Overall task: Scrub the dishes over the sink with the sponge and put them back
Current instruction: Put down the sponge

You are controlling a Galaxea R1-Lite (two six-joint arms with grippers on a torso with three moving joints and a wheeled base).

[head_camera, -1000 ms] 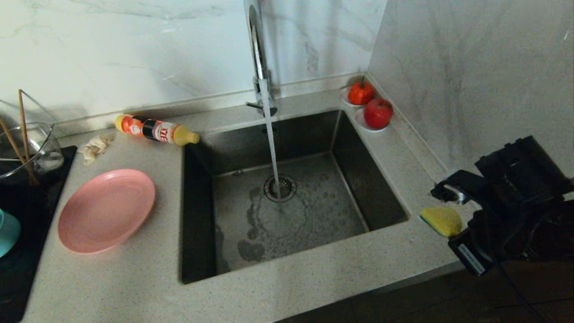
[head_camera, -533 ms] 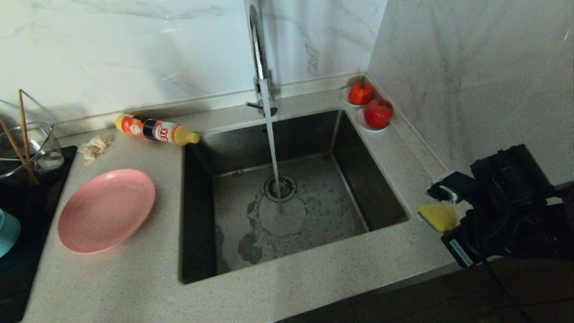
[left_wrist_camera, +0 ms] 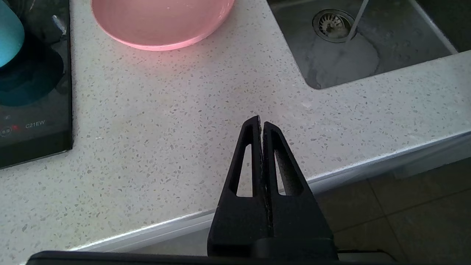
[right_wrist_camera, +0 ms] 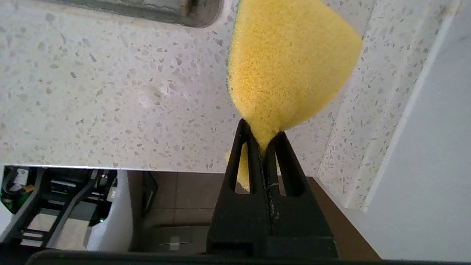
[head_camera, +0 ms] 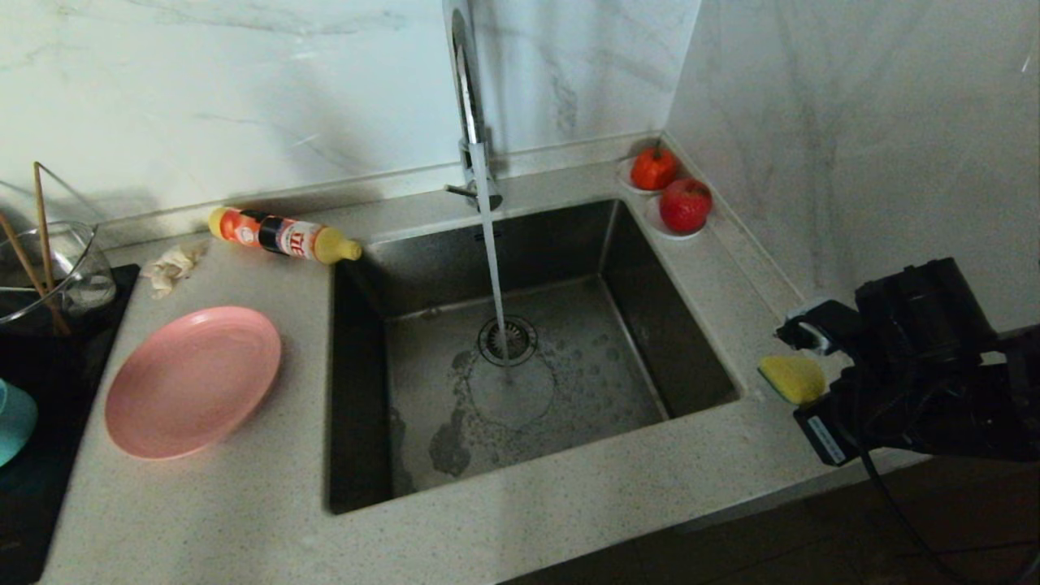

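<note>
- My right tool (right_wrist_camera: 262, 141) pinches the sponge (right_wrist_camera: 287, 66) by one end, jaws squeezed tight on it, so the yellow face fans out ahead of the fingers; a thin green edge shows on one side.
- From the head view, the sponge (head_camera: 792, 379) hangs over the table (head_camera: 569, 504) just right of the sink (head_camera: 674, 325), near its front right corner, with the right arm coming in from the table's right edge.
- My left tool (left_wrist_camera: 262, 127) is clamped shut on nothing, parked above the table's front edge, in front of the plate and well apart from it.
- The plate (head_camera: 193, 380) lies flat on the table left of the sink; I see nothing on it.
- The bowl (head_camera: 15, 421) shows only as a teal rim at the far left, on a black cooktop (head_camera: 32, 504).
- Water runs from the tap (head_camera: 470, 106) onto the drain (head_camera: 508, 340); the basin holds only foam and puddles.
- A glass cup (head_camera: 57, 276) behind the bowl holds chopsticks (head_camera: 41, 236).
- Two saucers in the back right corner carry one red fruit (head_camera: 685, 205) each.
- A bottle (head_camera: 280, 235) lies on its side behind the plate, a rag (head_camera: 172, 266) beside it.
</note>
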